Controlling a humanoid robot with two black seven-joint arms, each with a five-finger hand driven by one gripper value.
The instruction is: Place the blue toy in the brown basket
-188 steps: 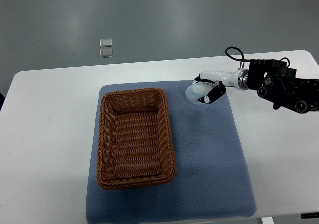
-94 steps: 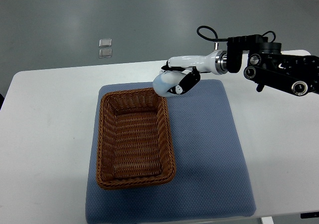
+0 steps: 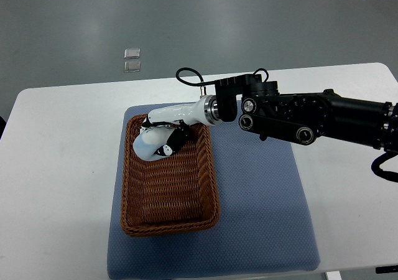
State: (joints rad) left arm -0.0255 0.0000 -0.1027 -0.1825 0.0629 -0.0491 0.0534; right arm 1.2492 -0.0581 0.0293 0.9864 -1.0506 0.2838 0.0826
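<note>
Our right hand (image 3: pixel 163 137) has its fingers (image 3: pixel 176 139) wrapped around the blue toy (image 3: pixel 149 145), held over the far left corner of the brown basket (image 3: pixel 169 213), which sits on the mat (image 3: pixel 261 205) toward the tabletop's (image 3: pixel 56 168) middle. We judge the toy light, rounded and smooth, so an enclosing grip around its middle suits it.

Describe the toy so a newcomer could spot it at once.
Find the blue mat on the white table, then the basket on its left side. Over the basket's far end, the right robot hand grips the toy: a pale blue rounded lump.
</note>
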